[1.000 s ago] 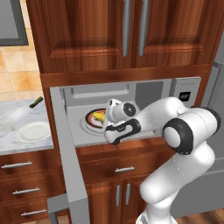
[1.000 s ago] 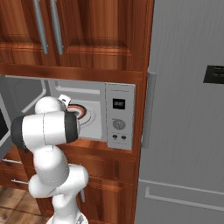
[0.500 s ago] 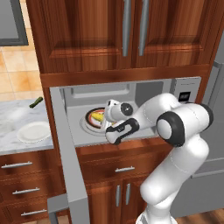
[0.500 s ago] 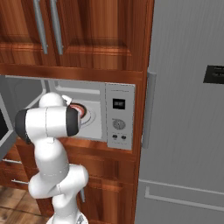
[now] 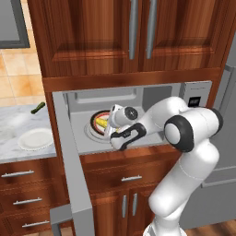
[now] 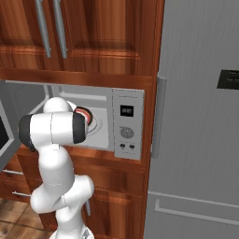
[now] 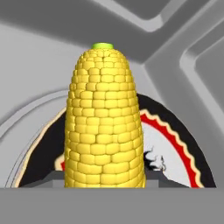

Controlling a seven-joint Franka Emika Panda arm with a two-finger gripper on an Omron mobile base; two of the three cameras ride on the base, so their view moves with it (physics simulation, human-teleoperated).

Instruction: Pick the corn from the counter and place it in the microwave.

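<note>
The yellow corn [image 7: 104,122] stands in the middle of the hand view, its green tip pointing away, over the black-red-white turntable plate [image 7: 175,148]. In the left base view my gripper [image 5: 109,123] is inside the open microwave [image 5: 138,94], shut on the corn [image 5: 102,123] just above the turntable [image 5: 94,117]. The fingertips are hidden at the cob's base. The right base view shows the microwave's button panel [image 6: 127,123], with the arm covering most of the cavity.
The microwave door [image 5: 73,161] hangs open to the left, between the cavity and the marbled counter [image 5: 14,124]. On that counter lie a white plate [image 5: 34,138] and a dark green vegetable [image 5: 38,108]. Wooden drawers [image 5: 20,174] sit below, a fridge [image 6: 200,116] to the right.
My hand with the corn has edged slightly left and deeper into the microwave, over the turntable. The upper arm has swung a little; the plate in the microwave has tipped up at its back edge.
</note>
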